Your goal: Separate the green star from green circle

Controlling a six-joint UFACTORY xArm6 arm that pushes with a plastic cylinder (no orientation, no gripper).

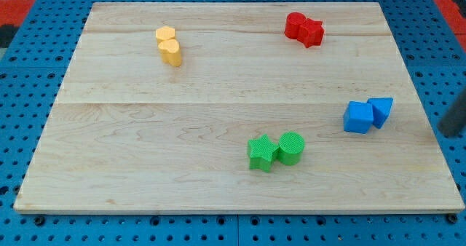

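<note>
Hovering at the view's right edge, my tip (pixel 442 135) sits just off the wooden board (pixel 218 93), beyond its right side and touching no block; I have no jaws to open or clench, only this dark rod, so nothing is held. Nearest to me, a little toward the view's left, are the blue cube (pixel 357 118) and the blue wedge-shaped block (pixel 381 110), pressed against each other. Farther left and lower in the view lie the two I care about: the green circle (pixel 291 147) on the side nearer me and the green star (pixel 261 153) just past it, the pair touching or very nearly so. Well beyond, toward the view's top, sit the two red blocks (pixel 303 28), whose shapes I cannot make out surely, and far off at the top left the two yellow blocks (pixel 168 45). As I judge it, the risk is in my line of approach: heading straight for the green pair could clip the blue blocks and drag them along. Pushing the circle from my side would likely shove it into the star and move both together, leaving them joined. A glancing contact might also spin the star rather than part it.
</note>
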